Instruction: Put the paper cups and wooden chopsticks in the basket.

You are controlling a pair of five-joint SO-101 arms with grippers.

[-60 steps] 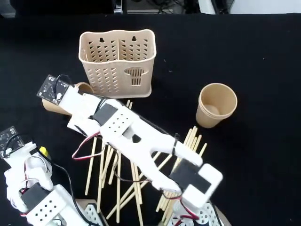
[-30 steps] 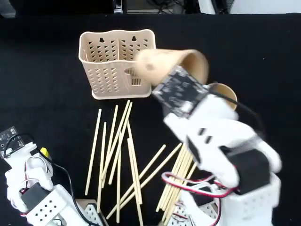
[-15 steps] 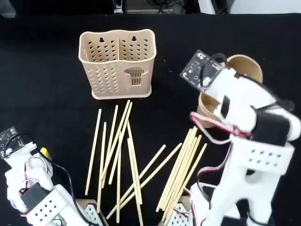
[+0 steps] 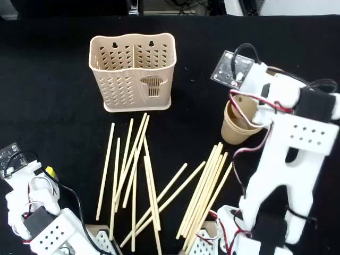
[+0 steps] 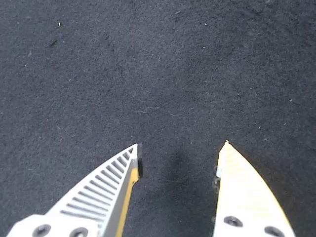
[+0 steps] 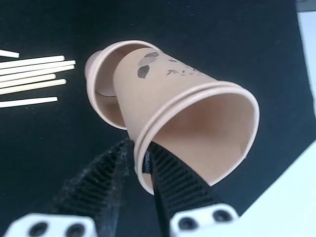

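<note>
counts: 1 basket, 2 cups, 2 arms, and well over a dozen chopsticks.

beige perforated plastic basket (image 4: 133, 71): stands upright near the far edge of the black cloth-covered table (image 4: 53, 106).

brown paper cups, 2. cup a, the standing brown paper cup (image 4: 234, 133), sits on the cloth well to the right of the basket, mouth up. cup b, the tilted brown paper cup with dark marks on its side (image 6: 187, 108), has its base pushed into the mouth of cup a, and its open rim faces the wrist camera. both cups are outside the basket.

right gripper (image 6: 138, 148): its two black ribbed fingers (image 6: 106, 173) are clamped on the rim wall of cup b, one outside and one inside. the white right arm (image 4: 292, 154) rises from the near edge and bends over the cups.

pale wooden chopsticks (image 4: 143, 175): all lie flat on the cloth in front of the basket. there is a loose crossed fan of about ten, plus a tighter bundle (image 4: 204, 188) of about six just in front of cup a. the exact total cannot be told where they overlap. several stick ends (image 6: 34, 74) show beside cup a in the right wrist view.

left gripper (image 5: 180, 145): jaws spread wide apart with nothing between them, over bare black cloth. the left arm (image 4: 32, 212) sits at the near left corner, well apart from the sticks and cups.
</note>
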